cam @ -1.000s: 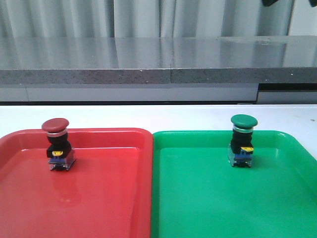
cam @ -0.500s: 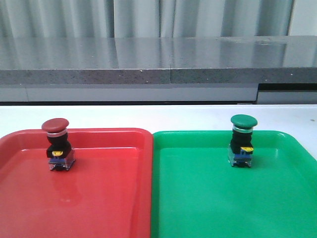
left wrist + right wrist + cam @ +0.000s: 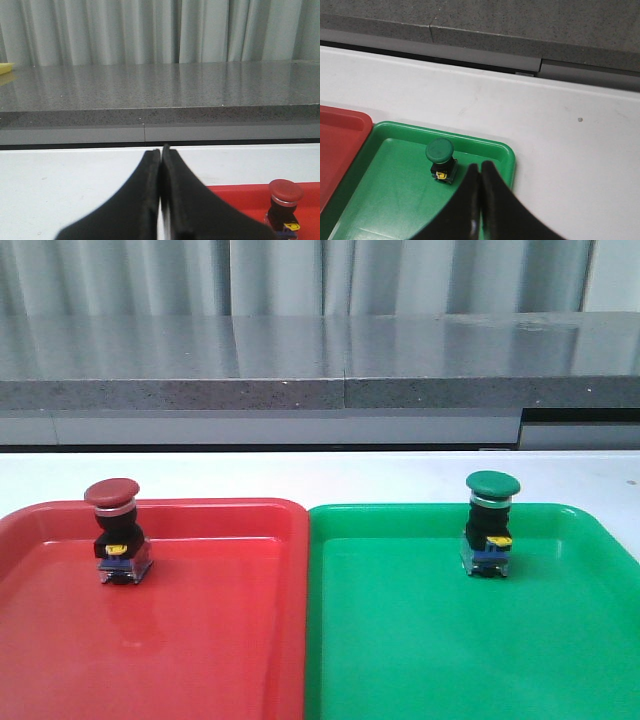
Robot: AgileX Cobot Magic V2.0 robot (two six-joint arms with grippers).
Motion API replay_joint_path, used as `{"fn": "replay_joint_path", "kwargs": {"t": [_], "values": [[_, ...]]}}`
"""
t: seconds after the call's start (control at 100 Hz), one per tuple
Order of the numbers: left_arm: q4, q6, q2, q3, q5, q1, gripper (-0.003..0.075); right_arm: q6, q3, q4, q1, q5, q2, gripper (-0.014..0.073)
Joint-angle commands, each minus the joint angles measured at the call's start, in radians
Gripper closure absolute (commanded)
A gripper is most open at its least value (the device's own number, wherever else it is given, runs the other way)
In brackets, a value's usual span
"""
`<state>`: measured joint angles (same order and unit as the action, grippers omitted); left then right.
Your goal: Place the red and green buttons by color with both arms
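Green button (image 3: 440,151) sits well away from the closed right hand (image 3: 480,167).

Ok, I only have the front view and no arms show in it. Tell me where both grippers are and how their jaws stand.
Observer: The left gripper is shut, jaws pressed together, holding nothing.
Operator: Give me its position against the red button.
Observer: It hangs off to one side of the red button, which stands upright in the red tray.
Operator: Now the right one.
Observer: The right gripper is shut and empty too, looking down on the green tray; the green button stands upright near the tray's far rim, untouched.
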<state>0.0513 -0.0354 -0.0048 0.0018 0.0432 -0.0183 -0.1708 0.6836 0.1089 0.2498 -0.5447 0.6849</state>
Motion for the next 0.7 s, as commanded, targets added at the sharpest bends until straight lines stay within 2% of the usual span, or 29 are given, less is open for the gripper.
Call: {"fn": "replay_joint_path", "kwargs": {"t": [0.0, 0.69], "values": [[-0.009, -0.011, -0.023, 0.042, -0.08, 0.001, 0.0739, 0.0, 0.027, 0.015, -0.006, 0.063, -0.006, 0.0704], [-0.009, -0.011, -0.023, 0.042, -0.08, 0.001, 0.0739, 0.0, 0.013, 0.02, -0.006, 0.08, -0.007, 0.0704]]}}
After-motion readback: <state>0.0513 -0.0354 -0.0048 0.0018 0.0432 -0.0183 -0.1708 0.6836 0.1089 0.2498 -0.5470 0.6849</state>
